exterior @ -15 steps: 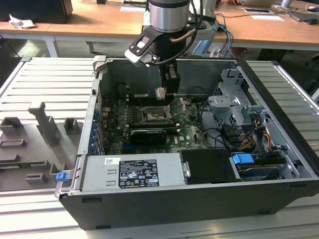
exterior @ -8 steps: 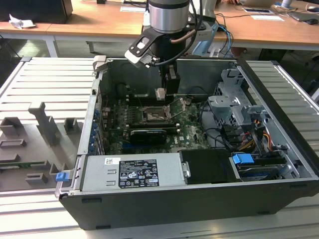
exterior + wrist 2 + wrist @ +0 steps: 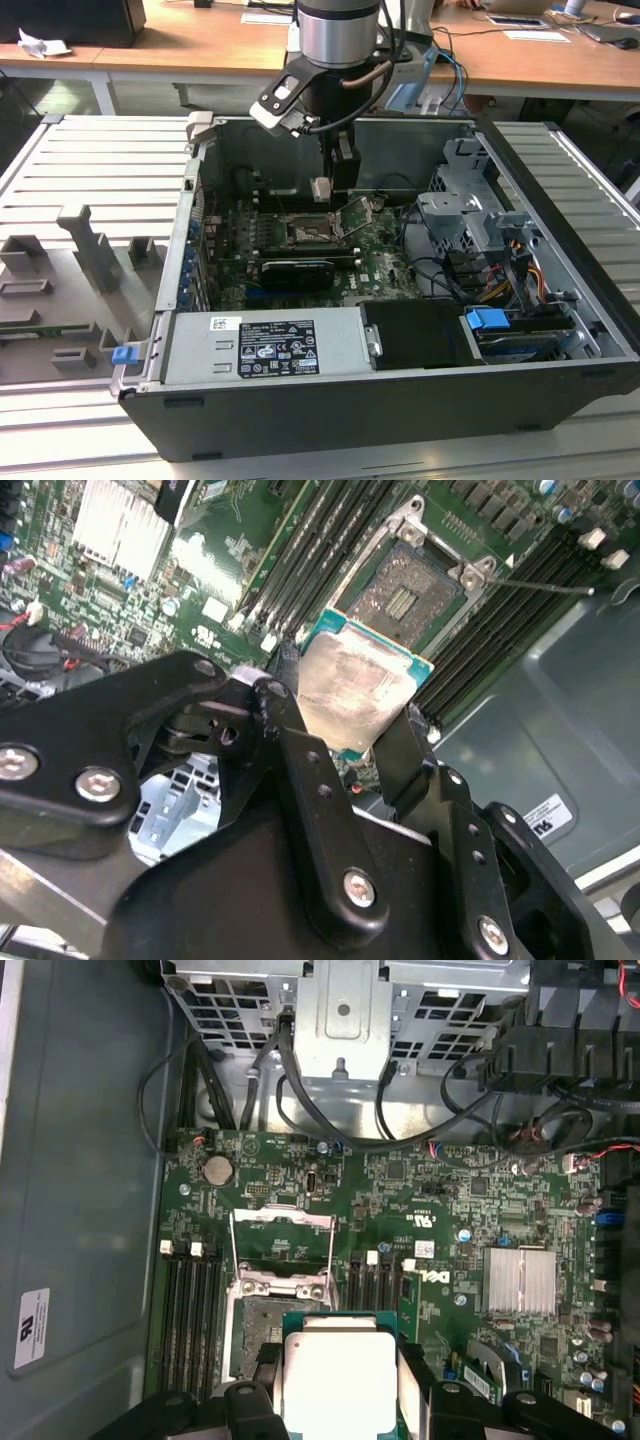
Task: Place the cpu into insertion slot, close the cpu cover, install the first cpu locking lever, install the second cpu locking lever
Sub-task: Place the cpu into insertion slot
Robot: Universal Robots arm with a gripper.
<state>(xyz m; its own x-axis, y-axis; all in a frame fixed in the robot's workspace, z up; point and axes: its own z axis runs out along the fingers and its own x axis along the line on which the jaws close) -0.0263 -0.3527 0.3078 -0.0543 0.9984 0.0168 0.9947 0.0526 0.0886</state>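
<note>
My gripper (image 3: 331, 186) hangs inside the open computer case, shut on the cpu (image 3: 321, 188), a small square chip with a pale silver top. In both wrist views the cpu (image 3: 358, 692) (image 3: 335, 1372) sits between the two black fingers (image 3: 300, 760), held by its edges. The insertion slot (image 3: 304, 232) (image 3: 403, 602) (image 3: 258, 1335) lies on the green board just below and beside the chip, with its dark pin field bare. The cpu cover (image 3: 283, 1222) (image 3: 360, 212) stands swung up, off the slot. The chip is above the slot and apart from it.
Black memory slots (image 3: 195, 1310) (image 3: 320, 540) flank the socket on both sides. A long black graphics card (image 3: 292, 270) and a grey power supply (image 3: 265, 345) lie nearer the exterior camera. A metal drive cage (image 3: 465, 205) with cables stands at the exterior view's right. A finned heat sink (image 3: 520, 1280) is on the board.
</note>
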